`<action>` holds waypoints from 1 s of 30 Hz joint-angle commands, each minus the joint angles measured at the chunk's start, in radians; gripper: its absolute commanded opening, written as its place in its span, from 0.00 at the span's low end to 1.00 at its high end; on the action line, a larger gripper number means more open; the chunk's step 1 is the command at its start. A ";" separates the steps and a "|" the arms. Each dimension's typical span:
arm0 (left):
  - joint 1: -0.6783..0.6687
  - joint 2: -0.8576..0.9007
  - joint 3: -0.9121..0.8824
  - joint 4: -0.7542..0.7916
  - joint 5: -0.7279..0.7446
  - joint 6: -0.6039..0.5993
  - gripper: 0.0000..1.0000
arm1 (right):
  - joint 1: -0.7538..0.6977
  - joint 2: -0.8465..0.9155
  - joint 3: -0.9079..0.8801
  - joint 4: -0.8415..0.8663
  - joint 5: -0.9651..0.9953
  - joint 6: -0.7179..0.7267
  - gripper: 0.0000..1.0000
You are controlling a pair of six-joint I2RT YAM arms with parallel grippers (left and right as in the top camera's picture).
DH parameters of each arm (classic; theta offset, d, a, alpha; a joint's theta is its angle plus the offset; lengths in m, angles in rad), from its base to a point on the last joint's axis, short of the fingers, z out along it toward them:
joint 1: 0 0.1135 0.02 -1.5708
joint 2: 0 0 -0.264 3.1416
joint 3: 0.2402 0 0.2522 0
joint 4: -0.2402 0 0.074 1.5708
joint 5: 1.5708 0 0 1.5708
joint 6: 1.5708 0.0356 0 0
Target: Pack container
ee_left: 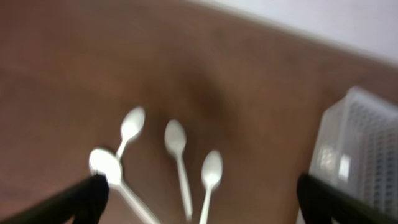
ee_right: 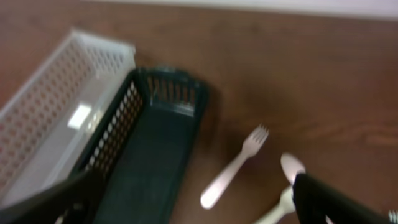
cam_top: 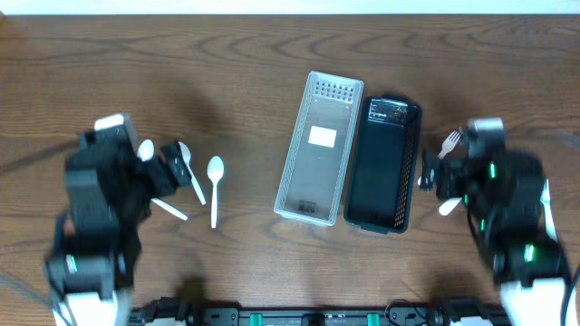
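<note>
Cutlery lay unpacked on the table (cam_top: 245, 54); four white spoons (ee_left: 176, 140) were fanned out under the left gripper (ee_left: 202, 186); a white fork (ee_right: 236, 165) and a spoon crossed with another utensil lay by the right gripper (ee_right: 196, 186).

White basket (cam_top: 319, 149) and black basket (cam_top: 382, 163) sat side by side at centre; neither held any cutlery.

Fingers of both grippers stood wide apart, holding nothing.

Risks, as judged:
- spoon handles converged closely, so a descent there could pinch two at once or scatter the neighbours;
- thin flat plastic on wood might slip from the pads;
- both wrist views were blurred, so aim could be off;
- fork lay near the black basket, and a wide finger could knock its wall.
</note>
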 commanded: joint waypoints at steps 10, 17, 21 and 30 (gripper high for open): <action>0.004 0.432 0.256 -0.295 -0.011 0.091 0.98 | -0.090 0.415 0.259 -0.048 0.116 0.094 0.01; 0.004 0.461 0.256 -0.294 -0.011 0.092 0.94 | -0.108 0.603 0.259 -0.051 0.063 0.093 0.01; 0.004 0.460 0.256 -0.294 -0.011 0.092 0.94 | -0.108 0.671 0.259 -0.051 0.002 0.093 0.01; 0.004 0.460 0.256 -0.294 -0.011 0.092 0.94 | -0.107 0.782 0.259 -0.083 -0.083 0.069 0.01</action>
